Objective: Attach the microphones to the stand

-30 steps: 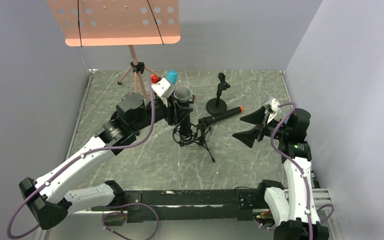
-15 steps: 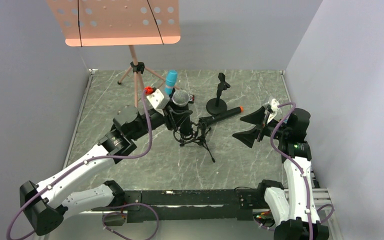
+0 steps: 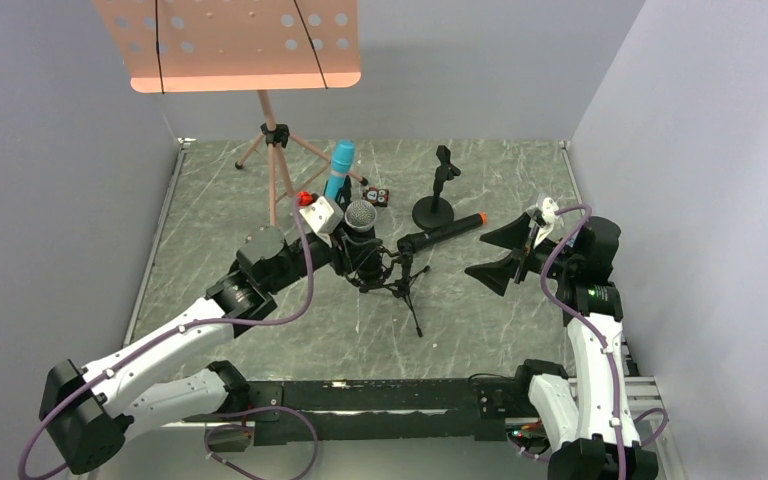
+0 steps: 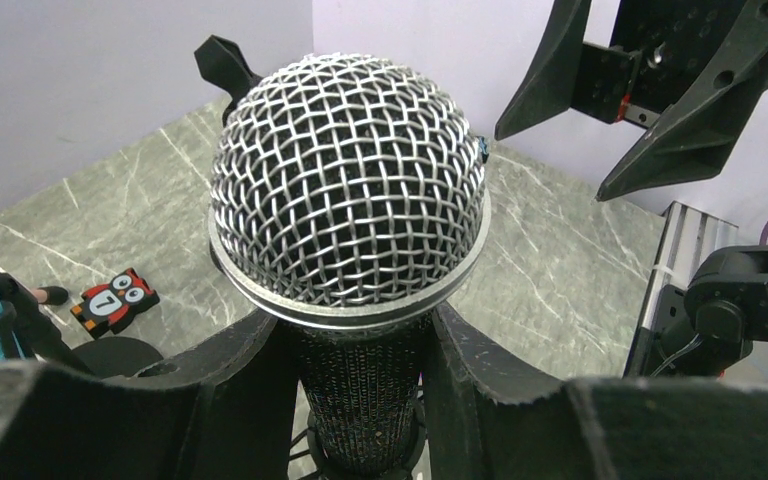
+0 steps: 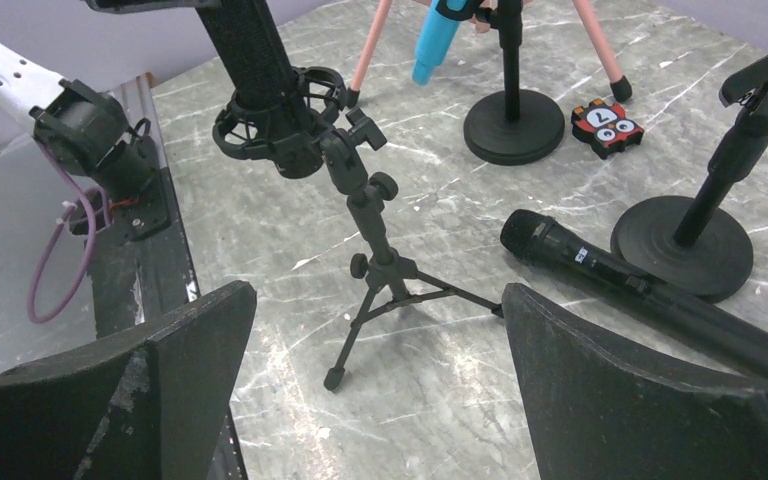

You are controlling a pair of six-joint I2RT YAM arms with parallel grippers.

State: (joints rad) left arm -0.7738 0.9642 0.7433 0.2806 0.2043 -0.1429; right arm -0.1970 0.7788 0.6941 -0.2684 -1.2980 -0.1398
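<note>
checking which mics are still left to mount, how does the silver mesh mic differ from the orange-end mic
Pose: the silver mesh mic stands upright in the ring of the tripod stand; the orange-end mic lies flat on the table. Grip: the left end effector clamps the silver mesh mic; the orange-end mic is unheld. Look: the first has a round mesh head, the second an orange tip. Both bodies are black.

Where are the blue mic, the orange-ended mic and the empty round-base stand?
blue mic [image 3: 341, 162], top external view, on its upper body.
orange-ended mic [image 5: 628, 289], right wrist view, on the black barrel.
empty round-base stand [image 3: 433, 212], top external view, on its round base.
</note>
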